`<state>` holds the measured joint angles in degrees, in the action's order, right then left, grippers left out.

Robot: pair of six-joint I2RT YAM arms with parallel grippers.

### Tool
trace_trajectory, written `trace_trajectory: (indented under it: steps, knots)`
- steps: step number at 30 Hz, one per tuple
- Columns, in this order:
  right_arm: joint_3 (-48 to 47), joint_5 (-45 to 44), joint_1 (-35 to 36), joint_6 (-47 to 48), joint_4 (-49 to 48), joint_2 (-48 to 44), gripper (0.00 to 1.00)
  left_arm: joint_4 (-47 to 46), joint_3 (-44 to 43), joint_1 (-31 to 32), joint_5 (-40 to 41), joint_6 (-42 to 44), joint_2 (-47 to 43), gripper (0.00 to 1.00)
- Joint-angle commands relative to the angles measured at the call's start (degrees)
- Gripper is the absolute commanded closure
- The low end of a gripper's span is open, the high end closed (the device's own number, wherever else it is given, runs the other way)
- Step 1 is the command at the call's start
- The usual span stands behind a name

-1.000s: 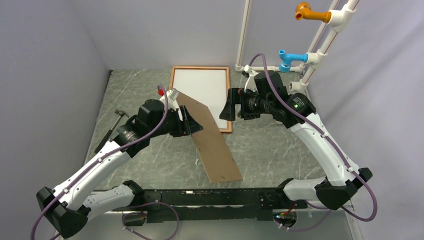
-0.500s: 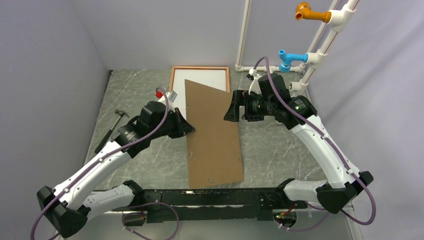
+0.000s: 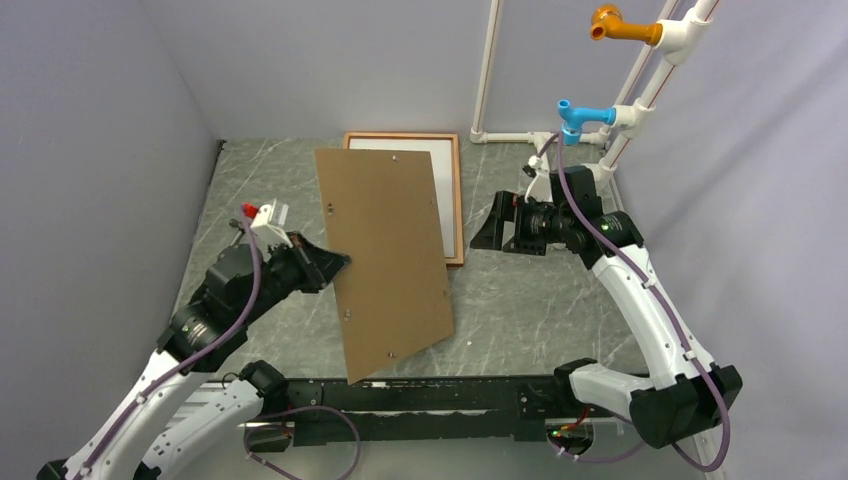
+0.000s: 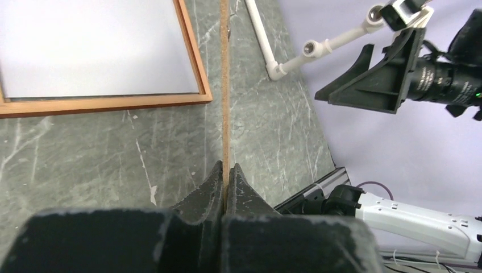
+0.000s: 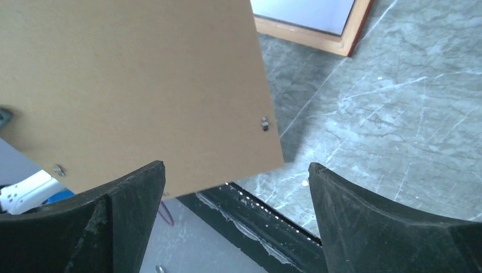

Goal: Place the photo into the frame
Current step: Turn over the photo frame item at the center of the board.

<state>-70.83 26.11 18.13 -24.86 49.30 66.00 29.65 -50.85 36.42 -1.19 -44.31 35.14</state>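
The frame (image 3: 458, 200) of reddish-brown wood lies flat at the back of the table. A plain white sheet (image 3: 446, 185) fills it; it looks like the photo face down, and no printed side shows. My left gripper (image 3: 340, 263) is shut on the left edge of the brown backing board (image 3: 385, 255), which hangs tilted above the table and covers the frame's left part. In the left wrist view the board (image 4: 225, 85) runs edge-on out of the shut gripper (image 4: 225, 168), beside the frame (image 4: 193, 54). My right gripper (image 3: 490, 225) stands open to the right of the board, empty (image 5: 236, 165).
White pipes with a blue fitting (image 3: 580, 113) and an orange one (image 3: 615, 22) rise at the back right. A black rail (image 3: 480, 395) runs along the near edge between the arm bases. Grey walls close in the left and back.
The left arm has pulled back to the left and lifted the board, swinging it over the frame's left side. The right gripper has withdrawn to the right, away from the board.
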Motion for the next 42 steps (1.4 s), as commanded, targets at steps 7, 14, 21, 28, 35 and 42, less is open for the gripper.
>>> trace_trajectory:
  steps: [7, 14, 21, 28, 35, 42]
  knots:
    - [11.3, 22.9, -7.1, 2.8, -16.7, -4.6, 0.01, -8.9, -3.2, -3.7, -7.2, -1.2, -6.2, 1.00]
    - [16.6, 31.1, -9.3, 0.9, -26.6, -5.0, 0.01, -17.3, -1.3, -4.1, -13.7, -3.9, -7.7, 1.00]
    - [17.1, 34.8, -11.2, -1.9, -29.9, -4.1, 0.01, -23.8, 0.0, -4.9, -18.3, -6.6, -8.8, 1.00]
    - [20.0, 45.4, -11.4, -16.6, -50.7, -9.7, 0.03, -27.6, 3.2, -6.1, -19.4, -8.5, -7.3, 1.00]
    - [19.5, 48.5, -11.4, -24.2, -58.3, -12.4, 0.15, -32.0, 8.7, -10.3, -22.4, -10.3, -5.1, 1.00]
    - [22.4, 48.5, -11.3, -27.8, -63.8, -13.2, 0.57, -37.4, 15.9, -17.4, -30.8, -12.9, -2.4, 1.00]
